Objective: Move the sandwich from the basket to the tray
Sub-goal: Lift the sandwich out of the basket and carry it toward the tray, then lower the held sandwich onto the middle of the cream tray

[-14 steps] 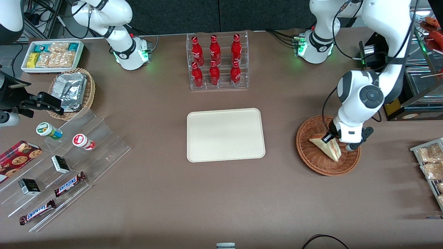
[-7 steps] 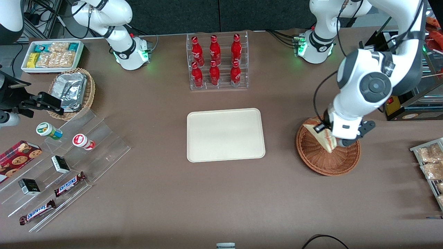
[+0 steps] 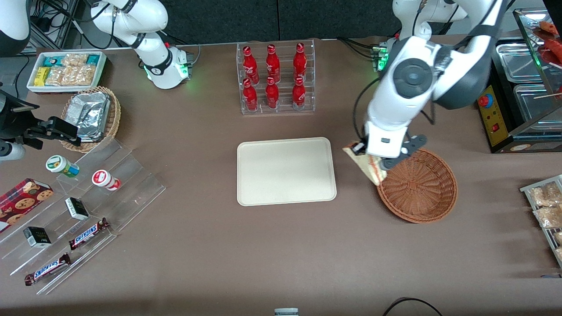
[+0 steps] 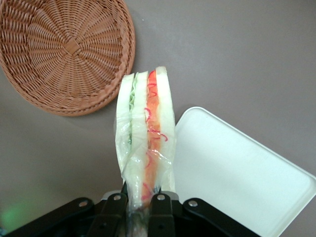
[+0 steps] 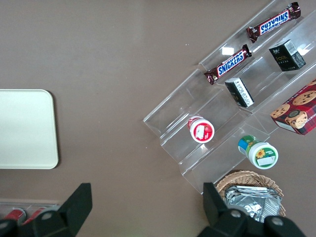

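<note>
Mid-carry — tool clamped on the sandwich, which hangs clear of the tabletop between the basket and the tray. Out of the basket already, with the wicker rim just beside the tool toward the working arm's end and the tray's near edge close ahead of the wedge. Next, probably: travel on over the tray's middle, lower until the bread meets the tray, then release — gently, soft bread.

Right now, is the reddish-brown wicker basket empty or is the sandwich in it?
Empty. The round reddish-brown wicker basket shows only bare weave; the gripper holds the clear-wrapped triangular sandwich in the air between basket and cream-white rectangular tray.
</note>
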You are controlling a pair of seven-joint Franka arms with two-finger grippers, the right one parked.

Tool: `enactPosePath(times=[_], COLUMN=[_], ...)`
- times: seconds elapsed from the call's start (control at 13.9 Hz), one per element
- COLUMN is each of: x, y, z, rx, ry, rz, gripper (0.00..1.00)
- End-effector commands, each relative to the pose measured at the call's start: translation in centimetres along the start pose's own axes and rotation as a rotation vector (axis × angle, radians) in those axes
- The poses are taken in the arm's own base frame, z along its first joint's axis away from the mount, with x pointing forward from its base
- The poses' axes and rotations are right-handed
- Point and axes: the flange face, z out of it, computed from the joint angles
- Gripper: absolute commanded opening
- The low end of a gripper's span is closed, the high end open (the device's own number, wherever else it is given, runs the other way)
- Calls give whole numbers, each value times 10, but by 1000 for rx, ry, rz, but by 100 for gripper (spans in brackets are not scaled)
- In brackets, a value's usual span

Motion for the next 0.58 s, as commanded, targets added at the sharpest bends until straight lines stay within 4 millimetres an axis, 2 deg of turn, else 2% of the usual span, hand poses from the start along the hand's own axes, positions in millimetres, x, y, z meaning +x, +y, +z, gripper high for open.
enactPosePath(times=[0.0,0.14,0.5], x=[-42,-78,-143], y=[57,94,158], z=[20,34,71], rx=[25,15,-15], ry=[38,53,107], rz=[-53,-61,-97], gripper=[0,0,0])
